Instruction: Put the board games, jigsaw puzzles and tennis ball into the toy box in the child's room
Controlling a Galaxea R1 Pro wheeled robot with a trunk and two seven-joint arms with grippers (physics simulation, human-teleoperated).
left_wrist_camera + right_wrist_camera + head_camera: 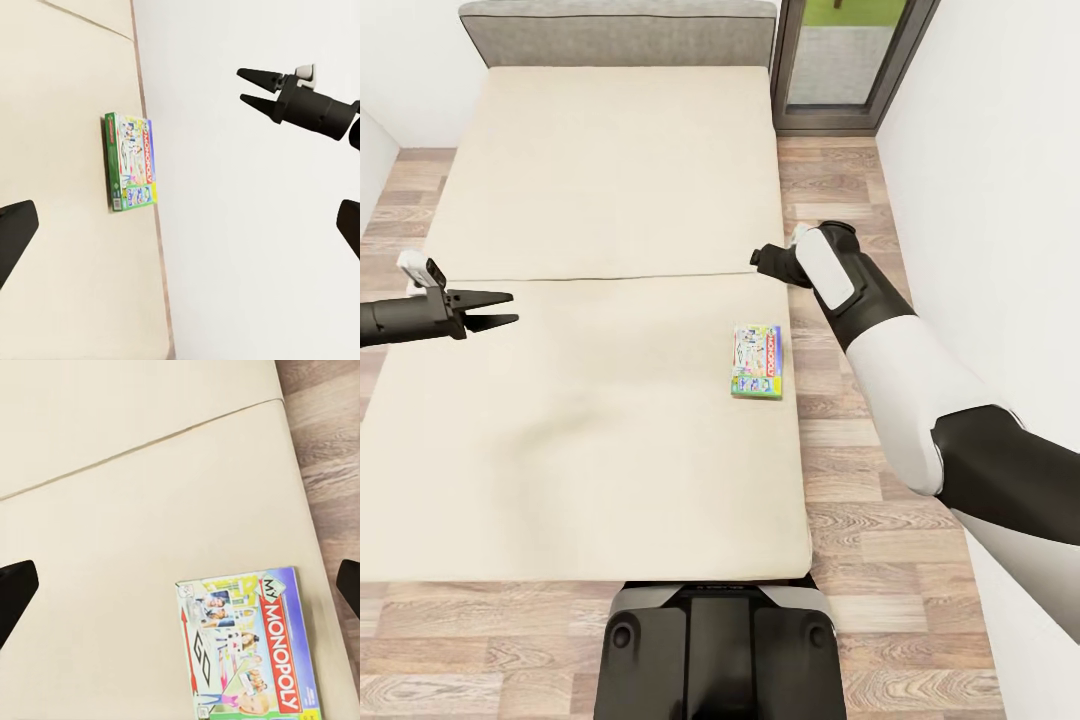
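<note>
Monopoly board game point(757, 361) flat on bed point(560, 440), near right edge.

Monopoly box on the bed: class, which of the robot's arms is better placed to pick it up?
Probably the right. The Monopoly box lies near the bed's right edge, close to the right hand; the left hand hangs open across the mattress.

Both arms reach forward, left tool point(500, 309) agape (right likewise).

Monopoly board game point(757, 361) flat near the bed point(600, 200) mattress's right edge, both claws apart from it.
</note>
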